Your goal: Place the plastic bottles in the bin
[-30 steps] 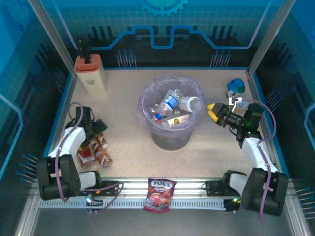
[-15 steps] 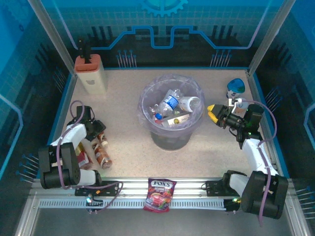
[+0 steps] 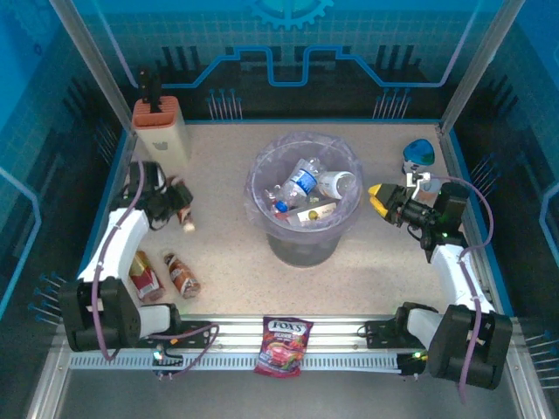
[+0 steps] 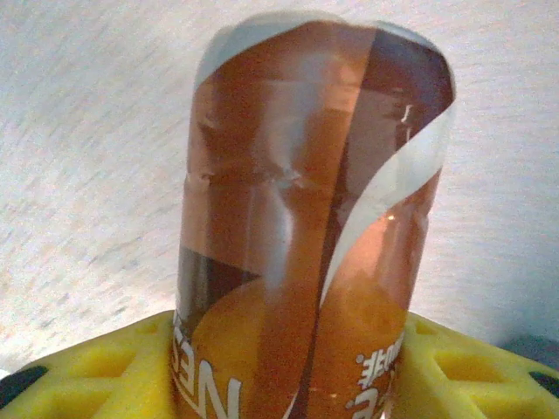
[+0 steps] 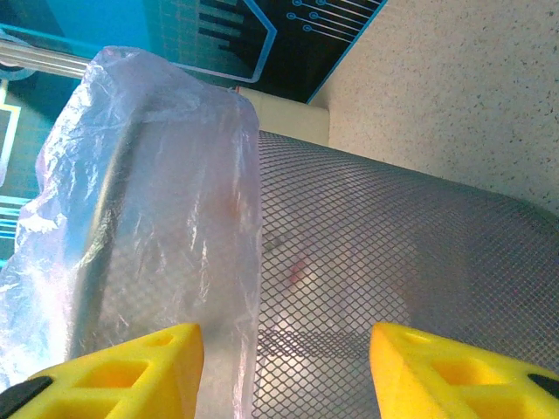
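I drive two white-and-black jointed arms (image 3: 118, 249), each trailing a looping purple cable (image 3: 487, 220) and ending in a yellow-fingered gripper (image 3: 377, 198).

The table (image 3: 227, 253) has a speckled beige top, with a thin blue rim (image 3: 227, 121) along its far and side edges. A slotted grey metal rail (image 3: 349, 360) runs along its near edge. Slanting metal posts (image 3: 92, 65) rise from the far corners. Behind them stands the back wall (image 3: 175, 35) — a blue panel with a pale grid, dark circuit-like lines and a gear emblem (image 3: 293, 9) at the top. The side walls (image 3: 35, 148) are the same blue. The light is even and blue-tinted.
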Robot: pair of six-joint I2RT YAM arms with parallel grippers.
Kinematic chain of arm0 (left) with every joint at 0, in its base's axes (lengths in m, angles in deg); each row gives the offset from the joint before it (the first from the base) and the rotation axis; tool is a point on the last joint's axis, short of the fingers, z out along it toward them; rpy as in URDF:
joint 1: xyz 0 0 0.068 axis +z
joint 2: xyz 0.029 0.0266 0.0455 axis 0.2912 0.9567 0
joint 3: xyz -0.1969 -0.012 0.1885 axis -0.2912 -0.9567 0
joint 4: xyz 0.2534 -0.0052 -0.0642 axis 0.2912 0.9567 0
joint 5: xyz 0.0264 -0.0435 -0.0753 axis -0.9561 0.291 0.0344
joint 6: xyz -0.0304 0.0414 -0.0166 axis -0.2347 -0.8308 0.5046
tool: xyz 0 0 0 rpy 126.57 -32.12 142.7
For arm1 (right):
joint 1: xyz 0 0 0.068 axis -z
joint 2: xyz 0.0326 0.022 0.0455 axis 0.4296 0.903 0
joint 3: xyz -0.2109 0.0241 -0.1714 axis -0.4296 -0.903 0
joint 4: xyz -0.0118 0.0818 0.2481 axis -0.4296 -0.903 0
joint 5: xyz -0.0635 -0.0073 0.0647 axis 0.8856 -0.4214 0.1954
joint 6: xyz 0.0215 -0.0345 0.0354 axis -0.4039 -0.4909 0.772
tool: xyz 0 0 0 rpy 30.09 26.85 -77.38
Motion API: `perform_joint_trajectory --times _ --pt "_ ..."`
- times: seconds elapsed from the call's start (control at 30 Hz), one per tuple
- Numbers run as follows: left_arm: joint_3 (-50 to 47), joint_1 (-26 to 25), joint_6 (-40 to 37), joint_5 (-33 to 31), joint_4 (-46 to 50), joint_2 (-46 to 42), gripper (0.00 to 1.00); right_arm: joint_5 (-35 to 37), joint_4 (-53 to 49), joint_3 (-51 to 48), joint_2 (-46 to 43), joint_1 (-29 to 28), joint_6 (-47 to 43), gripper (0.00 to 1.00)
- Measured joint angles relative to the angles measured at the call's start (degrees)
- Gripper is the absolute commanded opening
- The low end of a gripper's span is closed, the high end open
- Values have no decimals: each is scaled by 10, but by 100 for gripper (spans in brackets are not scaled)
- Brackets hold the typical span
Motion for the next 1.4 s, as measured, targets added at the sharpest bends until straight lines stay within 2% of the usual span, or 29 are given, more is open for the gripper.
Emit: perform_joint_trajectory --times 0.13,0.2,0.37,0.53,0.7,1.0,1.4 --pt "123 -78 -54 15 17 -31 34 2 -9 1 -5 0 -3 54" --pt "172 -106 -78 35 21 -50 27 2 -12 1 -7 0 -4 54" --pt "256 -169 -114 130 4 -65 20 4 -20 5 -10 0 -9 54" --pt "372 -271 -170 183 30 9 13 6 -20 5 -21 -1 -7 54" --pt "449 -341 -221 174 96 98 11 9 -29 5 -37 -1 -7 54" --pt "543 -382 -245 100 209 244 10 14 -41 5 -46 -1 -7 54" --pt "569 -399 -242 37 257 301 11 14 -28 5 -45 -1 4 54"
